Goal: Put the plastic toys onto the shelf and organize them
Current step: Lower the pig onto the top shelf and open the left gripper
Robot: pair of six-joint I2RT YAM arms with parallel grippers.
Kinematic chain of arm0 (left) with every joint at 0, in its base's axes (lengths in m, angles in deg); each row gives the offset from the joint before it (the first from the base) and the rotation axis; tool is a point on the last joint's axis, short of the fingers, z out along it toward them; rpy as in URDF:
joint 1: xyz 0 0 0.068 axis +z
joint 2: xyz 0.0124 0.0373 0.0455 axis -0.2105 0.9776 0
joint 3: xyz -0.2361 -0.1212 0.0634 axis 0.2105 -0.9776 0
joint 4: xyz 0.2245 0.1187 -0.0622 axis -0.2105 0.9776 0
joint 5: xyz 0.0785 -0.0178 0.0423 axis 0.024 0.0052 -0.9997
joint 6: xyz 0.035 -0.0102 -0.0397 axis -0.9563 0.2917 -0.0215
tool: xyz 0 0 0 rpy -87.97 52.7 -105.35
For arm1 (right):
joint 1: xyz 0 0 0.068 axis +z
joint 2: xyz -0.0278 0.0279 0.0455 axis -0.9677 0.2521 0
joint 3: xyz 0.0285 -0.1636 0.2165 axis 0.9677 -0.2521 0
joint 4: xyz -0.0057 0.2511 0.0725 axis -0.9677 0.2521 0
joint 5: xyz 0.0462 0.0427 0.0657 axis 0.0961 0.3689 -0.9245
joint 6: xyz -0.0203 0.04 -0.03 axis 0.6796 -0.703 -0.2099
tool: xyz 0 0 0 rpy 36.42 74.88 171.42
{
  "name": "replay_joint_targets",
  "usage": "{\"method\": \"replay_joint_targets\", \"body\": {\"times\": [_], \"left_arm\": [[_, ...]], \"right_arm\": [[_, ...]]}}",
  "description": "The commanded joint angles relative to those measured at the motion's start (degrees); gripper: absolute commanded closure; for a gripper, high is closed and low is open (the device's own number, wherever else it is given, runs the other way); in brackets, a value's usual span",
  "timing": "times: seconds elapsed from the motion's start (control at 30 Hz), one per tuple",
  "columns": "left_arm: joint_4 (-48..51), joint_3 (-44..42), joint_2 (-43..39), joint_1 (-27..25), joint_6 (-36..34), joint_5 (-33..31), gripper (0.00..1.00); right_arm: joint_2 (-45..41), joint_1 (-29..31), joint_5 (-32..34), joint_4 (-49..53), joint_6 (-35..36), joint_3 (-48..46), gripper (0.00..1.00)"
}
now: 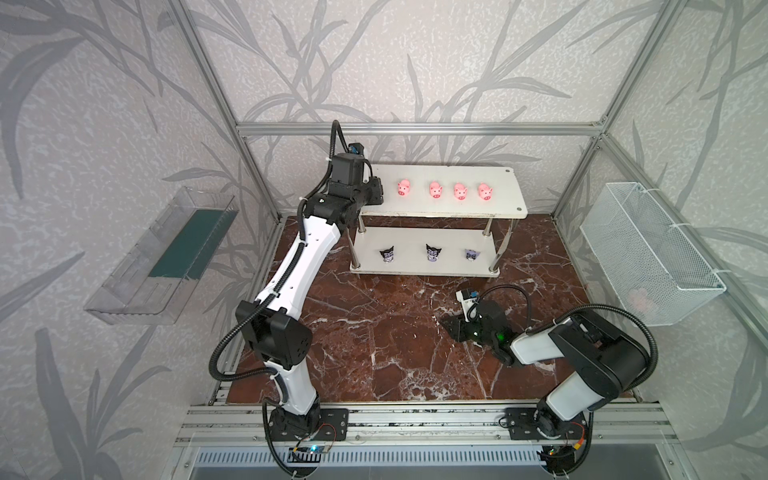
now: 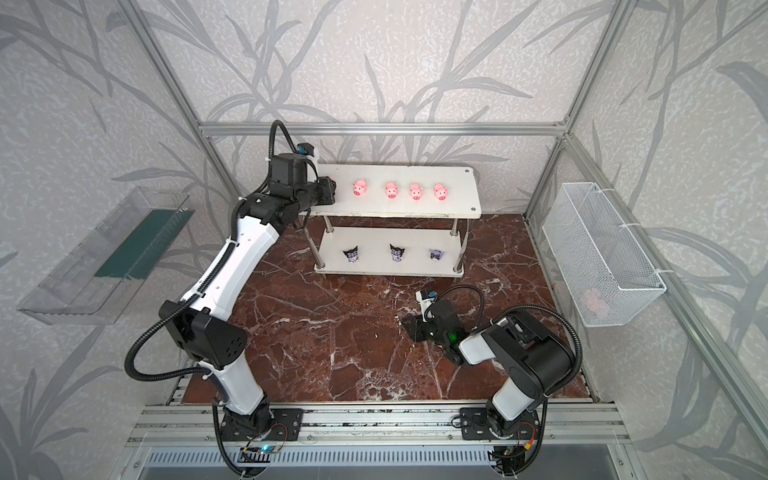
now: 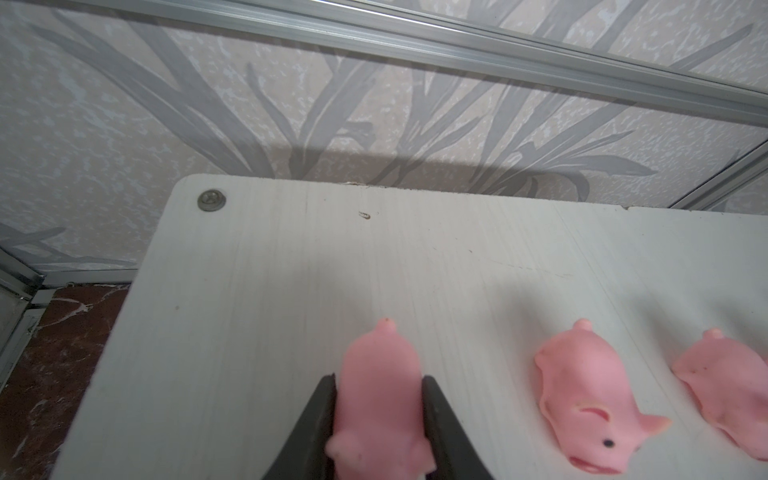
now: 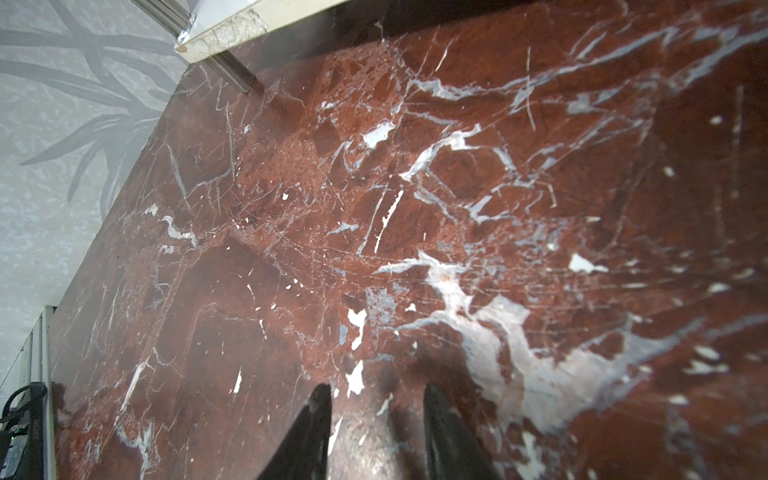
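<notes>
Closest to the left wrist camera, a pink pig is clamped by its flanks between the dark fingers of the left gripper, snout toward the lens, over the left part of the shelf top board. Whether it rests on the board cannot be told. Another pig and a further one are stood just beside it, toward the right end.

In both top views four pigs are lined along the top board, whose left end is covered by the left arm. Three horned figures are spaced along the lower board, between metal posts.

The right gripper is held low over the bench before the shelf's right half, its fingers narrowly parted and holding nothing.

A clear tray is fixed to the left wall. A wire basket is fixed to the right wall, with a blurred pink shape inside.
</notes>
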Motion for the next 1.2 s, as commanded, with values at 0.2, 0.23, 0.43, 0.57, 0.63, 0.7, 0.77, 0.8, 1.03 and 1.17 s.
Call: {"method": "replay_joint_targets", "body": {"times": [0.2,0.23,0.43,0.57,0.63,0.7,0.77,0.8,1.03,1.17], "left_arm": [[0.8,1.9,1.7,0.3,0.4,-0.5,0.63],[0.6,1.7,1.6,0.3,0.4,-0.4,0.62],[-0.3,1.5,0.6,0.3,0.7,0.3,0.57],[-0.7,1.7,-0.4,0.3,0.7,1.0,0.54],[-0.6,2.0,-0.7,0.3,0.5,1.0,0.53],[-0.1,2.6,-0.8,0.3,0.2,0.9,0.52],[0.5,3.2,-0.7,0.3,-0.1,0.8,0.52],[0.7,3.3,-0.6,0.3,-0.2,0.7,0.52],[0.3,2.7,-0.9,0.3,-0.5,0.4,0.52],[-0.4,3.5,-1.9,0.4,-0.8,0.4,0.52]], "right_arm": [[2.0,-0.4,1.2,3.5,-0.6,-0.1,0.61],[2.0,-0.4,1.2,2.3,-0.6,-0.2,0.62],[2.3,-0.5,1.0,1.7,-0.6,-0.1,0.61],[2.4,-0.5,0.8,1.7,-0.6,0.0,0.61],[2.5,-0.5,0.8,1.7,-0.6,0.1,0.61],[2.7,-0.5,0.7,1.7,-0.6,0.2,0.61],[2.9,-0.5,0.6,1.6,-0.6,0.2,0.61],[2.9,-0.5,0.6,1.6,-0.6,0.3,0.61],[3.1,-0.5,0.5,1.5,-0.7,0.5,0.62],[2.9,-0.5,0.6,1.7,-0.6,0.4,0.62]]}}
